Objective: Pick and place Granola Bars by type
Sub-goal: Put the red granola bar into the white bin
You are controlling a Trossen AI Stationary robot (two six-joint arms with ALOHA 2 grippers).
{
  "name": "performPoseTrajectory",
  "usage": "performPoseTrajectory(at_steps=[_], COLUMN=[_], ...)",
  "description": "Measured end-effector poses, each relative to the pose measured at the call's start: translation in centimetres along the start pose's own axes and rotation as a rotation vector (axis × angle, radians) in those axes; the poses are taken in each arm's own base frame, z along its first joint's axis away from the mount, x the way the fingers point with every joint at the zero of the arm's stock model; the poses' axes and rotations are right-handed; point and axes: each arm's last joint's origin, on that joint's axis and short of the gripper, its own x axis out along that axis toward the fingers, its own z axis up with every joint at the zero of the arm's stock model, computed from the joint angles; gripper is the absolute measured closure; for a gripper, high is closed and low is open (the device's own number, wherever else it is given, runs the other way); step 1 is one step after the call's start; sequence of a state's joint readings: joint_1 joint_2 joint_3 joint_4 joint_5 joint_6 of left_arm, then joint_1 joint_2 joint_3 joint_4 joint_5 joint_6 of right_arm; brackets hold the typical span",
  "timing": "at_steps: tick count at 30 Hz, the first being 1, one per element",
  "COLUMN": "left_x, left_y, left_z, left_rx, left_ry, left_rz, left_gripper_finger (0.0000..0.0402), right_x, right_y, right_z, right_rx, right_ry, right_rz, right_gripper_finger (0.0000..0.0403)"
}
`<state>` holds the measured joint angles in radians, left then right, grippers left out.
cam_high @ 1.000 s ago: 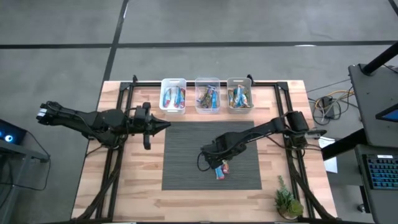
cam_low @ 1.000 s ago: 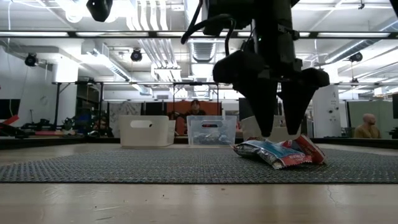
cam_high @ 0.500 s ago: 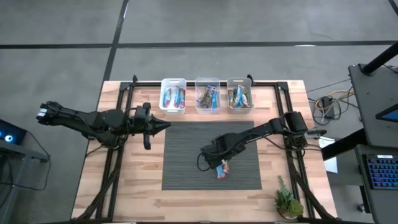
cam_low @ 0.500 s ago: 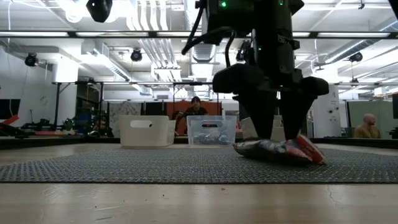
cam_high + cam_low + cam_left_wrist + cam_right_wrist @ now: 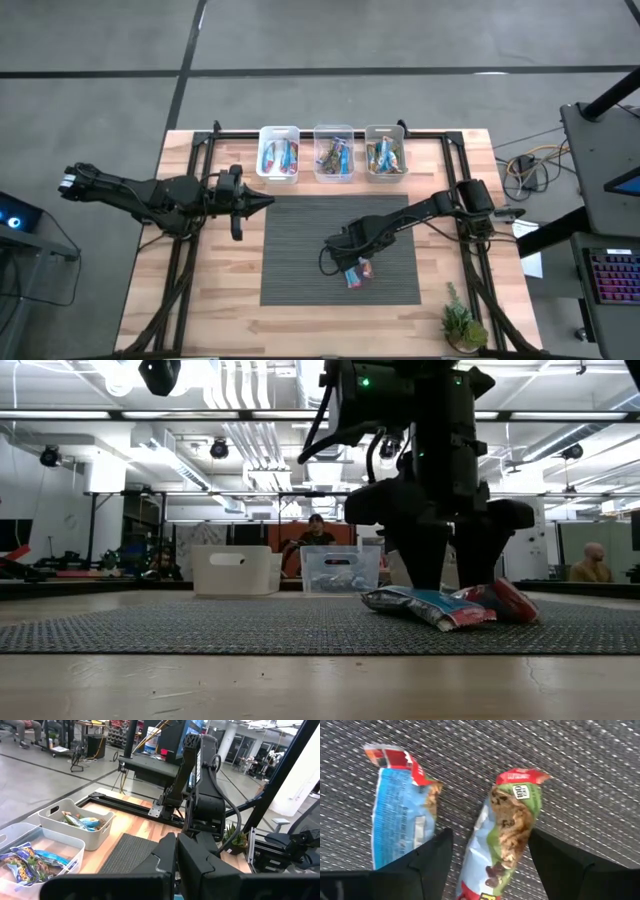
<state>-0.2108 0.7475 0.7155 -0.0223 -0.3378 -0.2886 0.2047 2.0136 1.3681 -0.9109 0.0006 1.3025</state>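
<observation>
Landmark: your reference is the dark mat (image 5: 300,250) in the middle of the desk (image 5: 450,290).
Right tool: you have the right tool (image 5: 356,262) low over the mat's near right part, its fingers (image 5: 432,857) spread wide open, one on each side of a bar, gripping nothing.
Bar between the fingers: the green-and-blue granola bar (image 5: 506,832) lies flat on the mat.
Second bar: a blue bar with a red end (image 5: 400,805) lies on the mat just beside the first, outside the open fingers.
Left tool: your left tool (image 5: 262,200) hangs just off the mat's left far corner, fingers closed on nothing.
Bins: three bins (image 5: 333,152) stand in a row on the desk beyond the mat's far edge, each holding sorted bars.
</observation>
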Motion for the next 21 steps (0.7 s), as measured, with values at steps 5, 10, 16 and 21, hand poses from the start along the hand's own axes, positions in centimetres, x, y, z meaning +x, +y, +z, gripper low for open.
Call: performPoseTrajectory(at_steps=[5, 10, 16, 21], left_x=[0.0, 0.0, 0.0, 0.0], left_y=[0.0, 0.0, 0.0, 0.0], left_z=[0.0, 0.0, 0.0, 0.0], left_rx=[0.0, 0.0, 0.0, 0.0], left_ry=[0.0, 0.0, 0.0, 0.0], left_rz=[0.0, 0.0, 0.0, 0.0], left_gripper_finger=[0.0401, 0.0401, 0.0401, 0.0401], right_x=[0.37, 0.54, 0.46, 0.43], right_y=[-0.03, -0.21, -0.21, -0.22], right_z=[-0.01, -0.06, -0.06, -0.06], right_rx=[0.008, 0.007, 0.006, 0.003], right_ry=[-0.003, -0.002, -0.001, 0.0], right_rz=[0.015, 0.01, 0.007, 0.003], right_gripper_finger=[0.0163, 0.0173, 0.019, 0.022])
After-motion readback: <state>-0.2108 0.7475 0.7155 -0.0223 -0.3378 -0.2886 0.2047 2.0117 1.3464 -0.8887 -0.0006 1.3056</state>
